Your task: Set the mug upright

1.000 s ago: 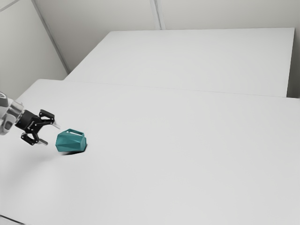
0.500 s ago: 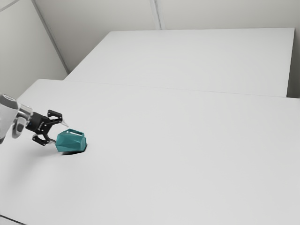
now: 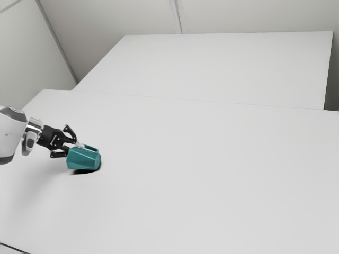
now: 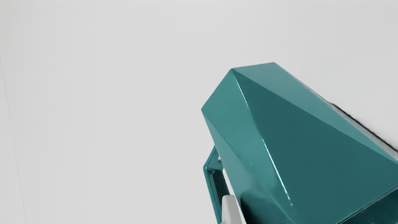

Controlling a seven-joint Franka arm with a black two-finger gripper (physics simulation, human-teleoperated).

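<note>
Pinching the teal mug (image 3: 83,159) at its open end, the fingers (image 3: 79,144) are drawn in closer than half a second ago; one of them shows in the wrist view between the mug's body and its handle (image 3: 91,147), while the tip of the other is hidden, seemingly inside the mouth. The mug lies on its side near the exterior view's left, mouth toward the fingers and base pointing away from them, over the white counter (image 3: 212,174); it has shifted slightly toward the exterior view's right and its tilt has changed a little; a dark shadow (image 3: 85,171) sits under it, and I cannot tell whether it touches the counter all along. My arm (image 3: 13,135) comes in from the exterior view's left; beyond the counter's far edge stretches another pale flat surface (image 3: 228,63), with grey-white walls (image 3: 106,16) behind it.
</note>
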